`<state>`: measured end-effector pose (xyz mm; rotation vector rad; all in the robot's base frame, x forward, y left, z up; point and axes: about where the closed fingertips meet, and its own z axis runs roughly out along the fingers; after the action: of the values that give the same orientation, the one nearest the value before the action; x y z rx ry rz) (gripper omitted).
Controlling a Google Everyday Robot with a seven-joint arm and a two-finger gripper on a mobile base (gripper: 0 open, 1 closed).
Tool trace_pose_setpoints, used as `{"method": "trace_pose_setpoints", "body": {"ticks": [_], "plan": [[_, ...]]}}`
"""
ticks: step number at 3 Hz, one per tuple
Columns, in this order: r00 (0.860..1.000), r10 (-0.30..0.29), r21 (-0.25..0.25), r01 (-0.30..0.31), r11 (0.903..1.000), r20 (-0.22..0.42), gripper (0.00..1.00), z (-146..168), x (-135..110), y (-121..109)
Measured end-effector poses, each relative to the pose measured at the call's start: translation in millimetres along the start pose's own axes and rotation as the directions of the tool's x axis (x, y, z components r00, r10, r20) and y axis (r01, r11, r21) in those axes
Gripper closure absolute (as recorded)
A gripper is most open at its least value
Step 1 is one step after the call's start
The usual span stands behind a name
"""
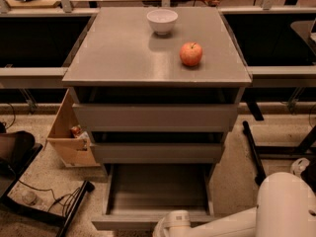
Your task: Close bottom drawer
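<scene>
Your end effector (173, 224) sits at the very bottom of the view, low against the front edge of the bottom drawer (158, 191), with the white arm (276, 211) reaching in from the lower right. Only its rounded white body shows, so you cannot tell whether it is released or clenched.

That drawer is pulled well out of the cabinet toward you, its shallow grey tray open and bare. The closing push looks well under way. By my reading you are at the pushing step. The rest of the move calls for a flat press on the front, driven straight away from you along the runners. Keep it centred, since a push off to one side could skew the tray and jam it.

Above, the middle drawer (158, 152) and top drawer (155, 116) stand with their fronts proud of the carcass, each overhanging the one below. Stay low so the arm does not clip them.

A cardboard box (69, 132) leans beside the cabinet's left flank, with cables (54, 201) and a black frame (64, 216) on the floor nearby. None of these lies in the drawer's path. Nothing visible blocks the tray's travel.

Farther back, on the surface (123, 53), an apple (191, 54) rests right of centre and a white bowl (162, 20) behind it. A hard slam might roll the apple.
</scene>
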<state>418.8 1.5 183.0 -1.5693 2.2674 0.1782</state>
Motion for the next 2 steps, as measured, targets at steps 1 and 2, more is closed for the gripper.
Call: {"method": "trace_pose_setpoints", "body": {"ticks": [1, 2], "plan": [[1.0, -0.005, 0.067, 0.007, 0.9977, -0.022, 1.0, 3.4, -13.8, -54.8], [1.0, -0.004, 0.066, 0.005, 0.9978, -0.011, 1.0, 11.1, -16.0, -50.6]]}}
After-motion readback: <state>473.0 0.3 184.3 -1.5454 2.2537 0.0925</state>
